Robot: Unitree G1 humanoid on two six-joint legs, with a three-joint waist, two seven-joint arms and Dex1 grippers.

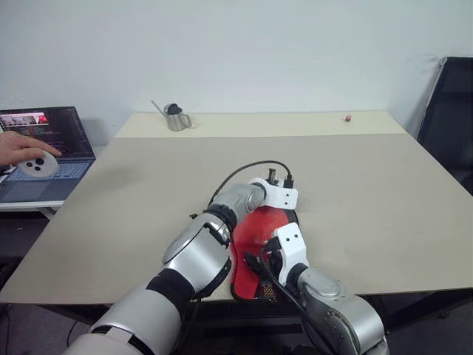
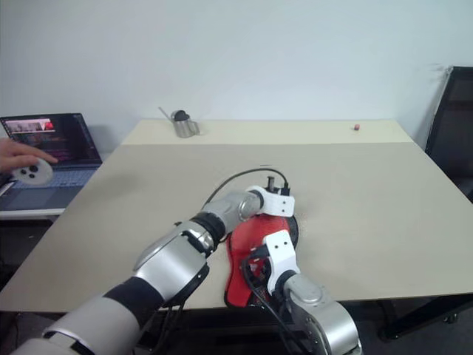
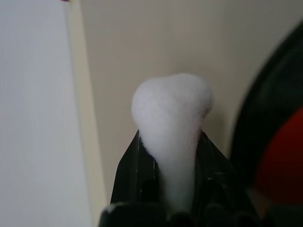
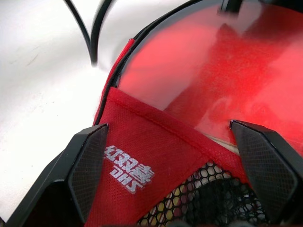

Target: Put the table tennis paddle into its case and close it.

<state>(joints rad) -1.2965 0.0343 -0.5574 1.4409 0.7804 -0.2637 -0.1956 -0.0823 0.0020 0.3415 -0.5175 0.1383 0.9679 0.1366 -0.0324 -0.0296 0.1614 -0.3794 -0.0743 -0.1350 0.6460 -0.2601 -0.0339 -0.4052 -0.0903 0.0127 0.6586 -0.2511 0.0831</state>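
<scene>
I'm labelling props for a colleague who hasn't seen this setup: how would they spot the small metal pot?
Start at the big beige table and look to its far edge by the white wall, toward the laptop's side. The small metal pot stands there alone, shiny silver with a thin handle and a dark knob, unlike the tiny red object farther along.

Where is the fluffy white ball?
The white pom-pom is pinched between the left hand's black fingers, just above the table, beside the far rounded edge of the red case.
</scene>
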